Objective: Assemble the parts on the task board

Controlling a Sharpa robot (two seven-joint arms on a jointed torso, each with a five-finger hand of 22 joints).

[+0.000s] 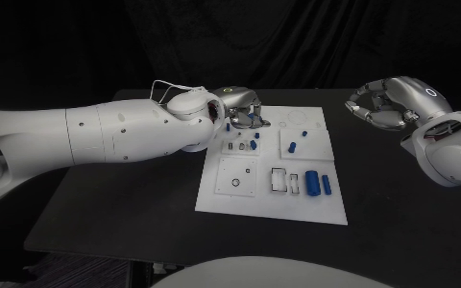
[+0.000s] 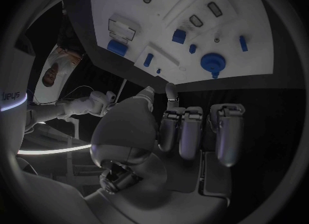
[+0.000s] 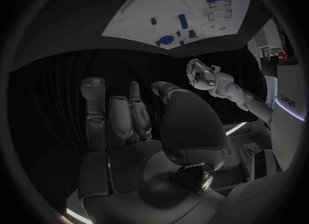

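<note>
Head view: taken from above and in front, looking down on the task board (image 1: pixel 272 168) at the table's middle. Left wrist view: taken from behind the left hand (image 2: pixel 174 136), close to its palm, facing the task board (image 2: pixel 187 7) beyond the fingertips. Right wrist view: taken from behind the right hand (image 3: pixel 154 126), facing the task board (image 3: pixel 187 7) from farther off. All three views share the board; the right wrist view also takes in the left hand (image 3: pixel 205 74).
</note>
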